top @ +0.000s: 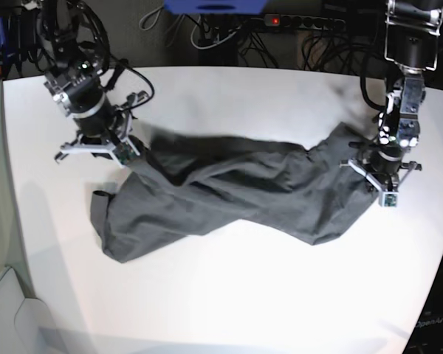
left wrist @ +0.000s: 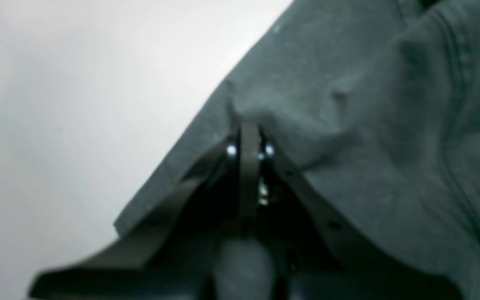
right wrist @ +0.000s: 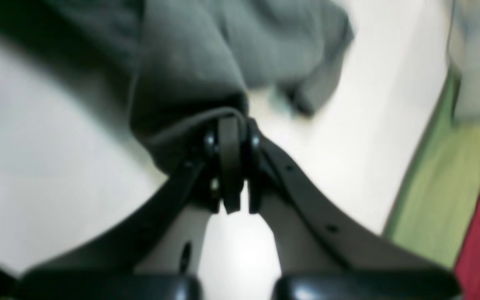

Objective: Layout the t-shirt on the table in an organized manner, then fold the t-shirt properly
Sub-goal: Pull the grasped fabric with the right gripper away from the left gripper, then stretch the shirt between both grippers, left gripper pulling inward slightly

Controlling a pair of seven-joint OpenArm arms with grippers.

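Base view shows the counter (top: 229,295) carrying the t-shirt (top: 229,195) twisted across the middle. Left fingers (top: 382,179) and right fingers (top: 125,151) are both clamped on its ends; pulling apart may tighten this twist.

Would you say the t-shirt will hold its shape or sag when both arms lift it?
The t-shirt will probably sag: it already drapes in soft folds between the two grips. It looks light, bunching easily at the right gripper. It may drag across the table rather than slide cleanly.
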